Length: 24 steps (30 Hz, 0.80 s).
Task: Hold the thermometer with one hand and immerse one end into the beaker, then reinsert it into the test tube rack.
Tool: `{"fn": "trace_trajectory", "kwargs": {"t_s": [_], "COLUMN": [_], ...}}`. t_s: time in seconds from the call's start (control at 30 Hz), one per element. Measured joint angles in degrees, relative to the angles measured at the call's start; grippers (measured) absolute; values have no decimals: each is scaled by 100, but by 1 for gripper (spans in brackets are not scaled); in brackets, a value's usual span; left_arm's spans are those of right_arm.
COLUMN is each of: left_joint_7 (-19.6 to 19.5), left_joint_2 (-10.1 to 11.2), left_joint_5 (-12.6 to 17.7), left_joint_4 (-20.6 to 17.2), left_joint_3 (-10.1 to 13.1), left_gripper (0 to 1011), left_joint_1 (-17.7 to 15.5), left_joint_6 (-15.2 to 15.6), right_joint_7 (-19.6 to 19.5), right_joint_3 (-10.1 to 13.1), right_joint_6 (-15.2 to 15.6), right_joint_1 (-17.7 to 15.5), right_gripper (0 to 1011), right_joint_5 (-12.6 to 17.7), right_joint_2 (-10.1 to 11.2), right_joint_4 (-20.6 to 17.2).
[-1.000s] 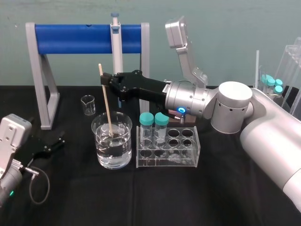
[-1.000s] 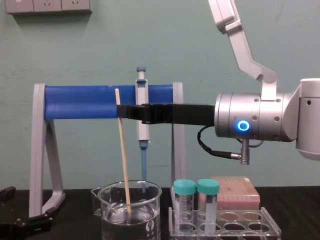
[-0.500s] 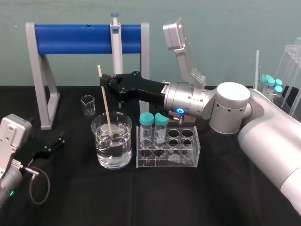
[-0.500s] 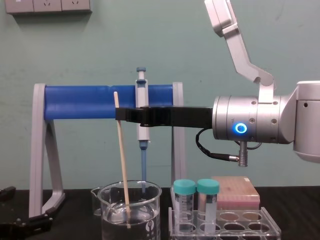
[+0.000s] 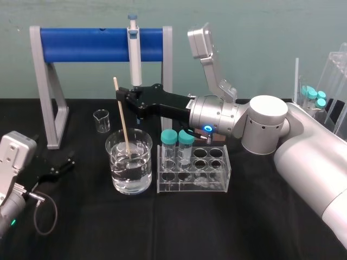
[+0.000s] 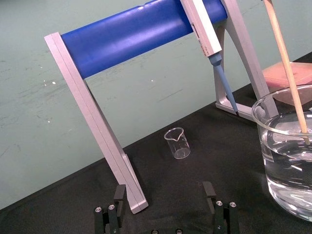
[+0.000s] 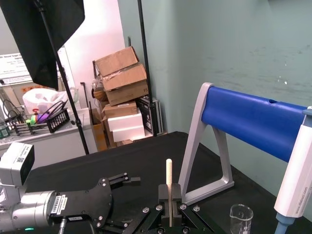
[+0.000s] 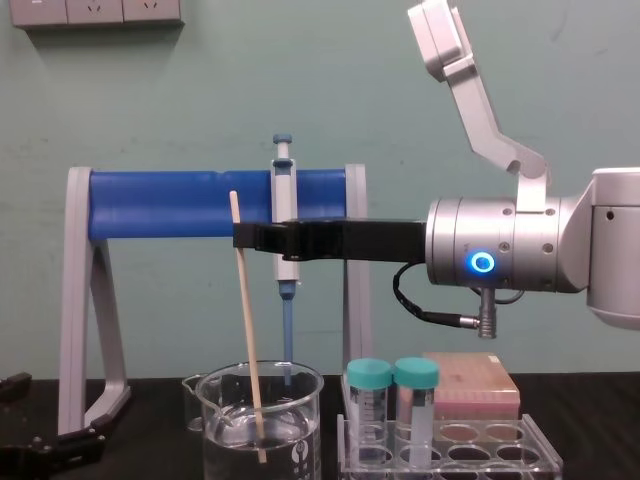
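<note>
1. Nearest us, by the left edge of the black table (image 5: pixel 162 227), the left gripper (image 5: pixel 54 165) lies low on the cloth with its jaws spread wide.
2. Towards the middle of the table stands the beaker (image 5: pixel 129 162), partly filled with clear water. The test tube rack (image 5: pixel 193 170) stands just beside it, on the side towards the right edge.
3. The thermometer (image 5: pixel 123 122) stands in the beaker with its long axis almost upright. Its lower end is under the water and its top leans slightly towards the left edge.
4. The right gripper (image 5: pixel 120 97) reaches in level from the right, above the beaker, and its jaws pinch the thermometer a little below the top.
5. Two teal-capped tubes (image 5: pixel 178 138) stand at the rack's left end.
6. Farther back we see a small beaker (image 5: pixel 101 120), a pink box (image 8: pixel 465 385) behind the rack, and a pipette (image 5: pixel 134 54) hanging tip-down from the blue-barred stand (image 5: pixel 87 44) near the far edge.
</note>
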Motion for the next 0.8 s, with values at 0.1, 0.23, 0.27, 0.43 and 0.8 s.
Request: {"fn": "trace_trajectory", "kwargs": {"t_s": [0.1,0.23,0.27,0.43,0.8], "left_joint_7": [0,0,0,0,0], "left_joint_2": [0,0,0,0,0], "left_joint_5": [0,0,0,0,0], "left_joint_4": [0,0,0,0,0], "left_joint_3": [0,0,0,0,0], "left_gripper": [1004,1004,1004,1004,1004], "left_joint_1": [0,0,0,0,0], "left_joint_6": [0,0,0,0,0], "right_joint_7": [17,29,29,28,23], "right_joint_3": [0,0,0,0,-3], "right_joint_6": [0,1,2,4,4], "right_joint_1": [1,3,2,3,1], "right_gripper": [38,38,38,38,38], "right_joint_5": [-7,-10,-10,-10,-9], "right_joint_2": [-6,-9,-9,-7,-3], "right_joint_4": [22,31,31,27,20]}}
